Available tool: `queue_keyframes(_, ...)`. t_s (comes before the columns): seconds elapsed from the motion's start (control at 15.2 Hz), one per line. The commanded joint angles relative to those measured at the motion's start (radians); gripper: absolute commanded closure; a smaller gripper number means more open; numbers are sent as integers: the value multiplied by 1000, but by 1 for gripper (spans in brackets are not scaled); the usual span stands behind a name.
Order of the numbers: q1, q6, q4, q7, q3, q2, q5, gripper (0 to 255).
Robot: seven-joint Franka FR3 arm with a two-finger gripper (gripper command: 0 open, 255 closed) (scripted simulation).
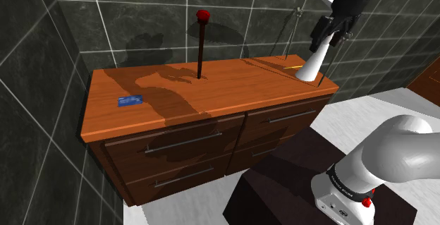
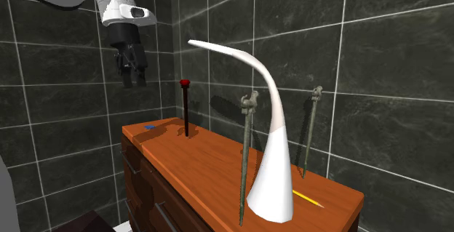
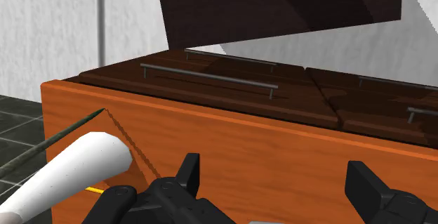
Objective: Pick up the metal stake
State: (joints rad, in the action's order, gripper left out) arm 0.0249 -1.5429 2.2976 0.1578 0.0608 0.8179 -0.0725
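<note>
The work is at the approach step. The claw [image 3: 277, 191] hangs over the shoulder view's right end of the tabletop [image 1: 233, 82], with its two black fingers spread wide apart and nothing between them. Nothing has been lifted yet.

Two thin grey-green rods with knobbly cast heads stand upright at that end, and both look like dull, weathered metal. The front stake [image 2: 246, 158] stands at the tabletop's edge. The wall-side stake [image 2: 311, 132] stands close to the dark tiles. I cannot tell which of the two is meant. Between them rises a smooth white horn [image 2: 273, 172], broad at its foot and curling to a fine tip near the claw.

The next move, I'd judge, is to come down beside the horn, centre a shaft between the fingers and close. The shaft is slim and round, so it may slip or tip.

The tabletop is glossy orange wood over dark drawers [image 1: 183, 142] with bar handles. A dark red-capped rod [image 1: 202, 47] stands well apart, further left.
</note>
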Motion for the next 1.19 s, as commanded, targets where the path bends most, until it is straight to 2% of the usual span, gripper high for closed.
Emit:
queue_keyframes(0.0,0,0,0,0,0,0,0,0)
queue_keyframes(0.59,70,-16,-106,-174,-210,-131,-82,0)
queue_keyframes(1.12,109,-27,-266,-335,-392,-312,-106,0)
